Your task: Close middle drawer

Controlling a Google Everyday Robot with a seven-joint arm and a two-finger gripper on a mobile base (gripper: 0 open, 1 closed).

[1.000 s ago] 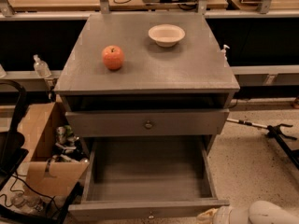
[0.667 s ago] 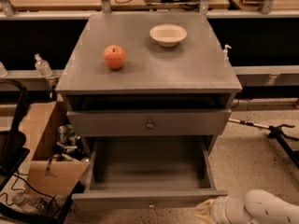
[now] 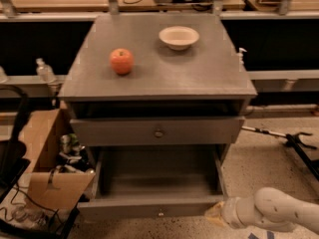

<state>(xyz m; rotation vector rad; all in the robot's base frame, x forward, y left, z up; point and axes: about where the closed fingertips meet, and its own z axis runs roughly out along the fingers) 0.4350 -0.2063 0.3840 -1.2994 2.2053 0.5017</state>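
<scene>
The grey cabinet [image 3: 164, 73] has its middle drawer [image 3: 159, 183] pulled far out, showing a deep box with nothing in it; its flat front with a small round knob [image 3: 159, 213] is at the bottom of the view. The top drawer [image 3: 157, 131], also with a knob, sits just above it and sticks out slightly. The lowest drawer is hidden under the open one. My gripper [image 3: 215, 214] comes in from the lower right on a white arm [image 3: 274, 213] and is at the right front corner of the middle drawer's front.
An orange-red apple [image 3: 121, 60] and a white bowl [image 3: 179, 37] rest on the cabinet top. An open cardboard box [image 3: 50, 183] with bottles stands at the left. A silver grabber tool with a black claw end lies on the floor at the right. A workbench runs behind.
My arm has moved in from the lower right to the drawer's right front corner. The middle drawer's front now sits a little farther in than a second ago.
</scene>
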